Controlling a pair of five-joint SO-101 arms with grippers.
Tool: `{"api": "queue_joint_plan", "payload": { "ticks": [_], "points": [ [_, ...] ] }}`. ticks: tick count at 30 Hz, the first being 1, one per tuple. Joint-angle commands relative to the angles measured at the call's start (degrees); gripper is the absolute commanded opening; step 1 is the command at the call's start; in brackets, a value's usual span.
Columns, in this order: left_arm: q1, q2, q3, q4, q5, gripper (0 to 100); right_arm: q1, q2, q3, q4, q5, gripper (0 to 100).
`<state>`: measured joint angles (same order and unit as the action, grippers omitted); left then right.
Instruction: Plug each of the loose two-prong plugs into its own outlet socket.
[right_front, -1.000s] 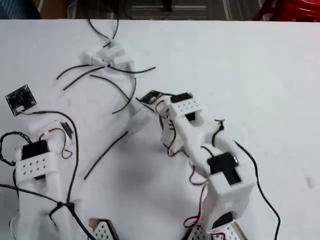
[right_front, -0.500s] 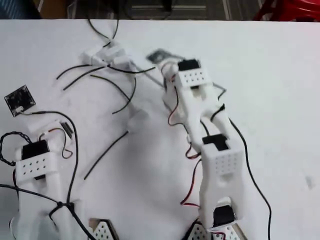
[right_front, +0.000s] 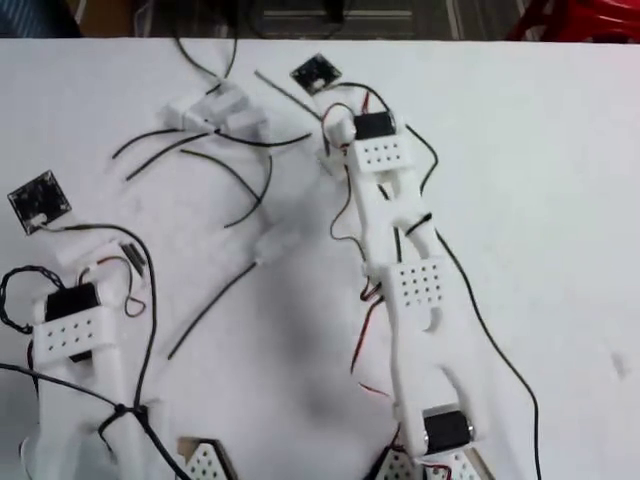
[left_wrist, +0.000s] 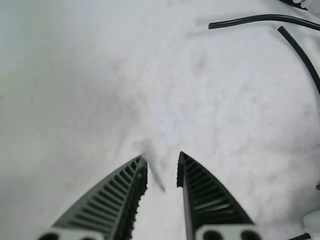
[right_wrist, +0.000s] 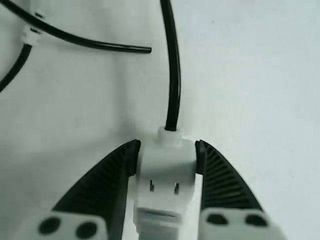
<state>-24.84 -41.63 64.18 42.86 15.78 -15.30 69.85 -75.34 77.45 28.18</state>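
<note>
From above, the right arm (right_front: 385, 190) stretches across the white table (right_front: 540, 150). The left gripper (left_wrist: 161, 159) holds its ribbed dark fingers (left_wrist: 120, 195) slightly apart above it. The right gripper (right_wrist: 166, 150) clamps a smooth white two-prong plug (right_wrist: 167, 172) between its fingers, the black cord (right_wrist: 173, 75) leading past the tips.

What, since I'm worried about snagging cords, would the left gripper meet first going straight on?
Probably only bare table: the left gripper points at open surface, black cords lying off to one side.

The white cluster (right_front: 218, 108) blurs together, perhaps outlet sockets; the plug (right_wrist: 165, 172) is cut off at the wrist view's edge.
</note>
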Motion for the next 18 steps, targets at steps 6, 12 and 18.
{"api": "queue_joint_plan", "payload": {
  "ticks": [6, 12, 18],
  "points": [
    [-0.31, -1.63, -0.26, -1.14, 0.44, 11, -1.54, -1.98, -20.92, 15.16, -4.75, 35.8],
    [-0.31, -1.63, -0.26, -1.14, 0.44, 11, -7.16, -18.33, -11.34, 21.32, -11.25, 35.8],
    [-0.31, -1.63, -0.26, -1.14, 0.44, 11, -11.56, -32.13, 8.53, 21.23, -30.95, 35.8]
  ]
}}
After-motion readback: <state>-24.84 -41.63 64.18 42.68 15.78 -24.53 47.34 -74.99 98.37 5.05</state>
